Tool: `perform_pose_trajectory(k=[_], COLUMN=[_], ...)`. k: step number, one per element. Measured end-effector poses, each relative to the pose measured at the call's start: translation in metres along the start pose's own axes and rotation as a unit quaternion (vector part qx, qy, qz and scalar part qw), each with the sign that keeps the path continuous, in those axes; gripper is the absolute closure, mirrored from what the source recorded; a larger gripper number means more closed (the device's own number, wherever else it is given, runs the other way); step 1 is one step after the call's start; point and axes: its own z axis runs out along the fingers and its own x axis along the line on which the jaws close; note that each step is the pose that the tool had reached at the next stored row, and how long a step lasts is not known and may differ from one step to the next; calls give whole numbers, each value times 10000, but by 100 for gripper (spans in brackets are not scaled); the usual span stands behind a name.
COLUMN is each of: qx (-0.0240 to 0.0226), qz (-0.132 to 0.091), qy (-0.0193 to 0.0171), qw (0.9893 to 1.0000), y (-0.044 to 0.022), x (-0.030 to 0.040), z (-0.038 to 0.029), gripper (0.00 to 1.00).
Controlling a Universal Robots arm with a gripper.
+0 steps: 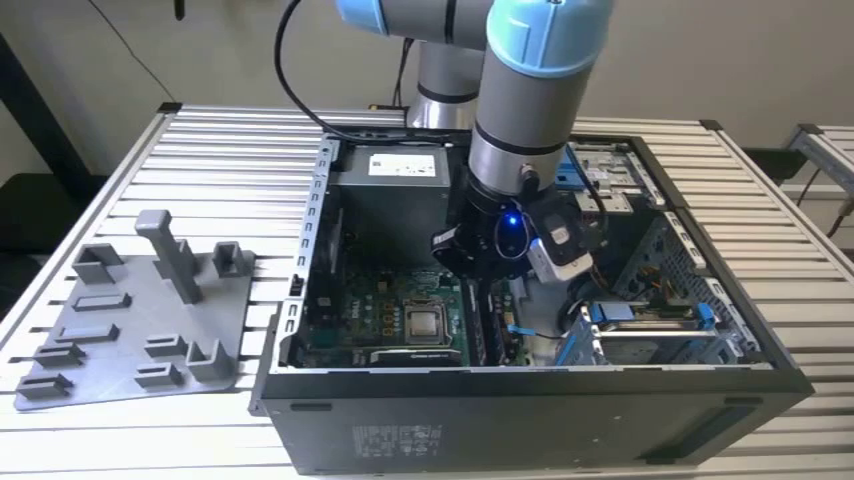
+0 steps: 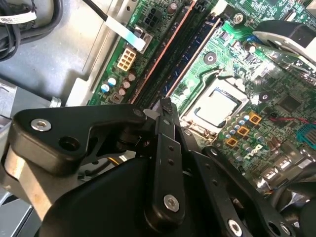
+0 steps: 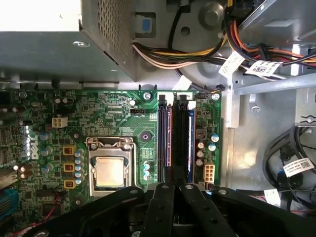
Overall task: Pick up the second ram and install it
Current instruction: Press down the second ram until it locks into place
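The fingers [image 3: 173,190] are drawn close together over the memory slots [image 3: 175,136] on the motherboard [image 3: 113,118], and whether they pinch the ram [image 3: 180,138] cannot be told. The ram, a dark stick, stands on edge in a slot directly beyond the fingertips. It is judged light, thin, stiff and fragile: grip the flat faces mid-length and press squarely.

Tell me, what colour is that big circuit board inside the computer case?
Green; the circuit board shows best in the first wrist view.
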Motion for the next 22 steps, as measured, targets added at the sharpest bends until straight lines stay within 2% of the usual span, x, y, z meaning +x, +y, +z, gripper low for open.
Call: perform_pose_trajectory(k=[3, 6, 9, 11, 14, 16, 19, 22], qx=[-2, -5, -8, -10, -13, -15, -18, -21], qz=[-110, -366, -632, -820, -1088, -1267, -1539, -1799], qy=[1, 4, 5, 2, 0, -1, -1, -3], qw=[9999, 9993, 9980, 9966, 9941, 9919, 9881, 9837], y=[0, 0, 0, 0, 0, 0, 0, -1], x=[0, 0, 0, -1, 0, 0, 0, 0], z=[0, 0, 1, 2, 4, 4, 6, 8], gripper=[89, 89, 89, 89, 89, 89, 89, 89])
